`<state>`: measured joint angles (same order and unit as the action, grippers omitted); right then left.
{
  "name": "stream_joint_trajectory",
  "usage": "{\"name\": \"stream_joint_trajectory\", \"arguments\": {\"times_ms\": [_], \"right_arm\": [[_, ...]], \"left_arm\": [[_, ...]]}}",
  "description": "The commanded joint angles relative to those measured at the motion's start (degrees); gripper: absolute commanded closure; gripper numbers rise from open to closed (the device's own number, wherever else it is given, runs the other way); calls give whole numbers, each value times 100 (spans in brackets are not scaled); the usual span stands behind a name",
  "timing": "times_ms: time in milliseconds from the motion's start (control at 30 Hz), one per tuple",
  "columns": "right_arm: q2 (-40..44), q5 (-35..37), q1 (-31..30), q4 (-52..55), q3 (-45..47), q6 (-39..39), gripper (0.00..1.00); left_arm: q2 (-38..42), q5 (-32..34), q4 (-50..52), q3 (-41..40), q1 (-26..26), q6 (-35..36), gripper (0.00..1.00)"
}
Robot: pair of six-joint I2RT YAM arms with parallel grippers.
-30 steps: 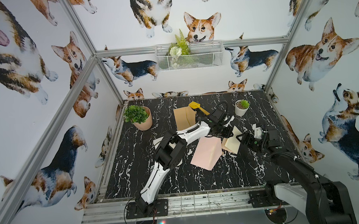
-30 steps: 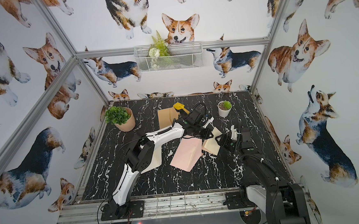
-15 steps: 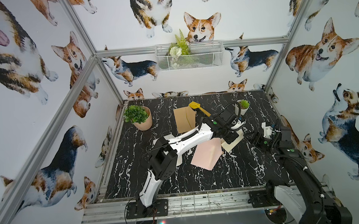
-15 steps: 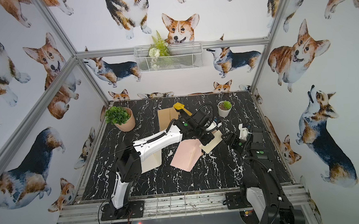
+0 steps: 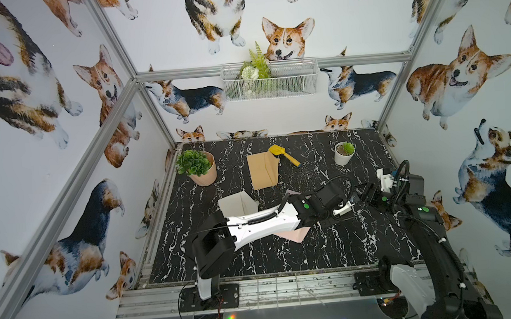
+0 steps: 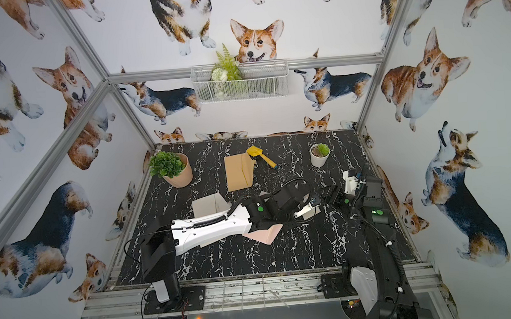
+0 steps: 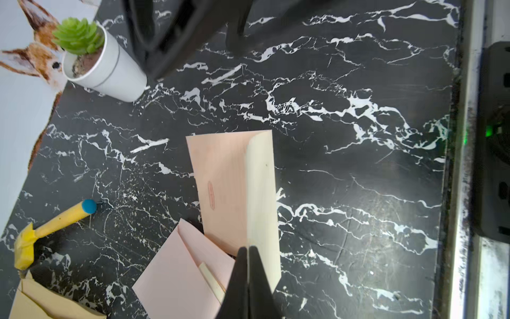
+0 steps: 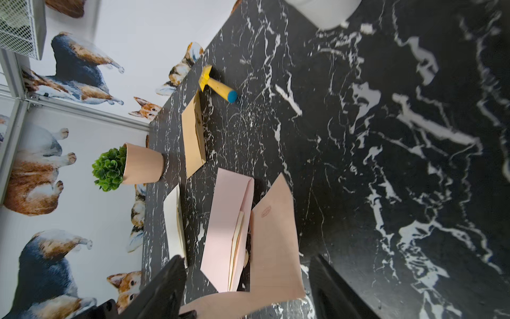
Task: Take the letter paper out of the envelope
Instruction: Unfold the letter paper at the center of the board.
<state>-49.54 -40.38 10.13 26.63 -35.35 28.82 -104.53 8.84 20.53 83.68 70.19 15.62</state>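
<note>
So the left gripper (image 7: 248,250) has its tips pressed together, pinching one edge of the paper (image 7: 234,187). It's a peach folded sheet with a cream flap down one side and a small red oval stamp on it. In the left wrist view the paper sticks straight out from the tips over the black marble table (image 7: 358,193). Its near end sits just beside the open mouth of the pink envelope (image 7: 176,270), maybe overlapping the flap a bit. The envelope lies flat on the table, and a thin cream strip shows in its opening. The right gripper (image 8: 245,258) is spread wide and not gripping anything. In its own wrist view the paper curls up between the two fingers (image 8: 165,287), but I can't tell if it touches either one. A brown envelope (image 5: 262,172) and a yellow shovel (image 5: 283,156) sit further back, well apart from all this.
</note>
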Motion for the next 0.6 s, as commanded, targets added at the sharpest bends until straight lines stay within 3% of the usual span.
{"name": "stream_joint_trajectory", "arguments": {"times_ms": [0, 300, 567], "right_arm": [[-41, -436, -2, -18, 186, 124, 28], [-57, -529, -10, 408, 386, 63, 30], [63, -451, -133, 583, 389, 31, 30]], "left_arm": [[212, 485, -615, -247, 138, 156, 100], [572, 798, -1482, -920, 315, 246, 100], [828, 1327, -2263, -1589, 793, 644, 100]]}}
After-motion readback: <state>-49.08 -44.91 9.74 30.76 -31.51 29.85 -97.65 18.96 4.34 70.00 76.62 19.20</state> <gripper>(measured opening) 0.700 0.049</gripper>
